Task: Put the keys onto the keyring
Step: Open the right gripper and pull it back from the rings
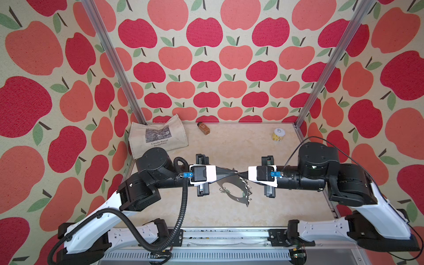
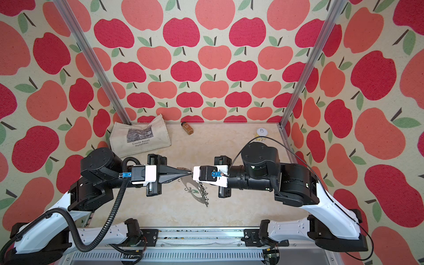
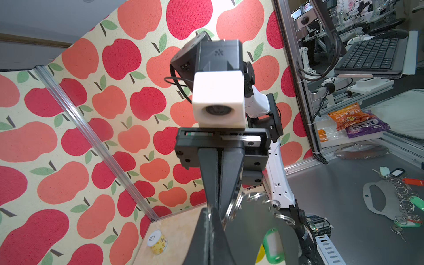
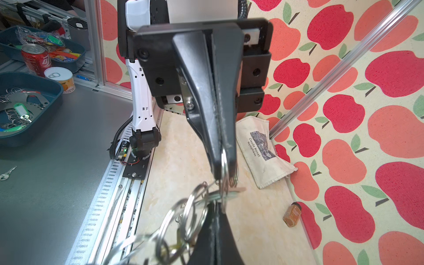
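Both grippers meet tip to tip in mid-air over the table's middle. The keyring (image 1: 237,201), a grey oval plate edged with split rings (image 4: 190,206), hangs tilted beneath them in both top views (image 2: 199,198). My left gripper (image 1: 235,171) is shut on one split ring at the plate's upper end, and the ring shows edge-on between its fingers (image 4: 223,160). My right gripper (image 4: 216,205) is shut. Split rings at the plate's edge look pinched between its tips. The key's blade is hidden. A green tag (image 3: 271,246) shows through the plate's hole.
A cream tote bag (image 1: 158,137) lies at the back left. A small brown spice bottle (image 1: 203,128) lies at the back middle, and a yellow can (image 1: 278,135) stands at the back right. Apple-print walls enclose three sides.
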`<state>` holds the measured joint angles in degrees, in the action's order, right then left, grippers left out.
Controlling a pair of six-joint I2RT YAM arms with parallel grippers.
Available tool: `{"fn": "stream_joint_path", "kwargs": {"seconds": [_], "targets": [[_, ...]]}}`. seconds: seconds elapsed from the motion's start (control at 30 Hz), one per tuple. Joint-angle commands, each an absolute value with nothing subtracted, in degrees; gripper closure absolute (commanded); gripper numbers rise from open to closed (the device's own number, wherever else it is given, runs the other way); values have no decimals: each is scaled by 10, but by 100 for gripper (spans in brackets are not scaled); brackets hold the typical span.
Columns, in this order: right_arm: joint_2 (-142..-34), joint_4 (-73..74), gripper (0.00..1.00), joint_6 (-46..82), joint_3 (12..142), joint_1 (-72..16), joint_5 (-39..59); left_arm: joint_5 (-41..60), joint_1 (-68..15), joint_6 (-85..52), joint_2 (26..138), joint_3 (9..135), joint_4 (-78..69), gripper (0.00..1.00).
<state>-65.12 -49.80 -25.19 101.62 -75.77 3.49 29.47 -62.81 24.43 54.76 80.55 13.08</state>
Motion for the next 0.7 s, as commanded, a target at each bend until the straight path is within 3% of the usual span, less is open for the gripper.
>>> {"fn": "stream_joint_path", "kwargs": {"seconds": [0.0,0.1,0.27,0.67], "targets": [[-657,-502,100,-244,1003,-764,32,315,-627,227,540,811,67,100],[-649,-498,97,-242,1002,-764,30,315,-627,229,539,814,74,100],[-605,-491,65,-249,997,-763,-1,316,-626,231,536,814,88,100],[-568,-375,62,-253,959,-763,-22,338,-625,223,547,815,94,100]]}}
